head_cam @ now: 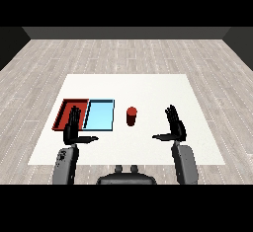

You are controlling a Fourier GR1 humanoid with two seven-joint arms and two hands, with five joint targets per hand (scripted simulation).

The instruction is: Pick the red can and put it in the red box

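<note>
Both hands hang over the white table point(148, 85) with fingers straight and thumbs spread inward, and neither holds anything. On the view's right, the right hand point(176, 126) is raised with its fingers pointing away from the robot and its thumb reaching toward the middle of the table; its grey forearm point(185, 163) comes in from the lower right corner. It is near the red can point(131, 116) but apart from it, with bare table between the thumb tip and the can. On the other side, the left hand point(73, 127) is held the same way, fingers up and thumb stretched to the right, and its grey forearm point(65, 166) rises from the lower left. The fingers of this hand overlap the near edge of the red tray point(65, 106) as seen from the head; whether they touch it cannot be told.

Upright on the table stands the red can, just to the right of the light blue tray point(100, 115) and outside both trays. Side by side lie the two trays, the red one at the left and the light blue one touching or nearly touching its right edge. A grey plank floor point(123, 53) surrounds the table
</note>
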